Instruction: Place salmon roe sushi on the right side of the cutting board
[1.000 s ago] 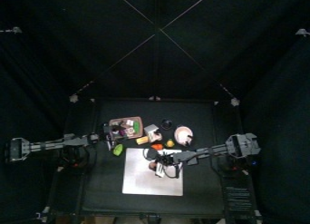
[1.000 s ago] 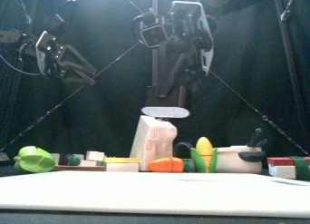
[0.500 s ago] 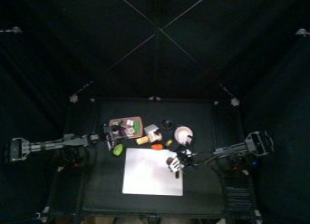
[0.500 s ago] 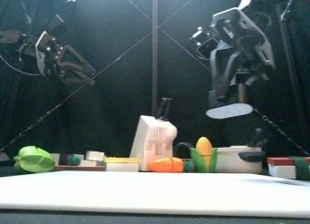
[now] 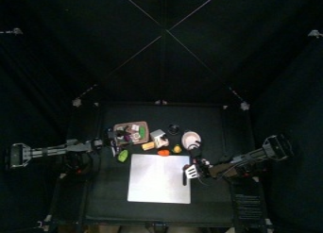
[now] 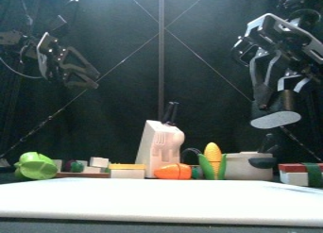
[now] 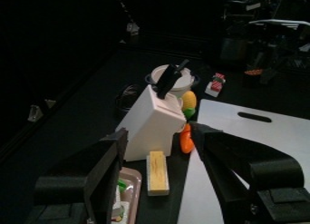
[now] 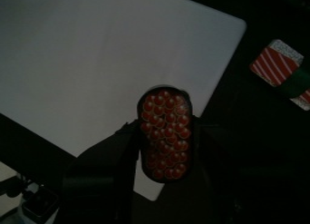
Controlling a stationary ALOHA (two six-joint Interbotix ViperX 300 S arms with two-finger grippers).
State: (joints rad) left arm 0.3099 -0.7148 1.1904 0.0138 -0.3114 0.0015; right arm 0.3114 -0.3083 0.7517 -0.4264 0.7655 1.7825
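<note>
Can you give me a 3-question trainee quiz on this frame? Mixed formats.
1. True or false: the salmon roe sushi already lies on the cutting board.
2. Multiple choice: which arm carries the sushi? A) the left arm B) the right arm C) neither
3. Short answer: in the front view, what yellow item stands between the white carton and the white bowl?

Key:
1. False. It sits between the jaws of the right hand, above the board's edge.
2. B. The left hand hangs empty over the table's left side.
3. The corn cob.
</note>
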